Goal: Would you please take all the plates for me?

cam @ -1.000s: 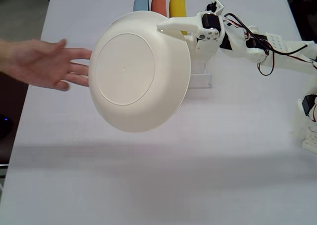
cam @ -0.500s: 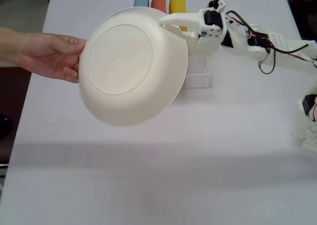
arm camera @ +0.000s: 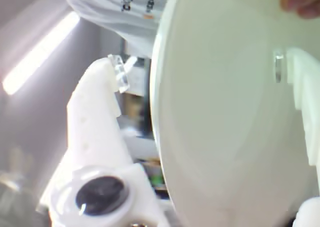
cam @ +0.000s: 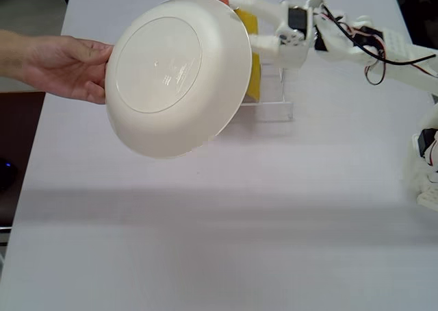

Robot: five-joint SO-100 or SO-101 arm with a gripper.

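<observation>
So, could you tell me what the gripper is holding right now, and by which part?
The gripper is letting go of the cream-white plate at its upper right rim, as the fixed view shows it; a person's hand grips the opposite edge.

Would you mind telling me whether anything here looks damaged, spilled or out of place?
Nothing stands out. The cream-white plate is intact, tilted in mid-air between the gripper and a person's hand at its opposite rim. Three coloured plates stand upright in the rack behind it.

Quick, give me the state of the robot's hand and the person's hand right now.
Robot's hand: opening at the rim of the cream-white plate.
Person's hand: gripping the plate's opposite edge.
</observation>
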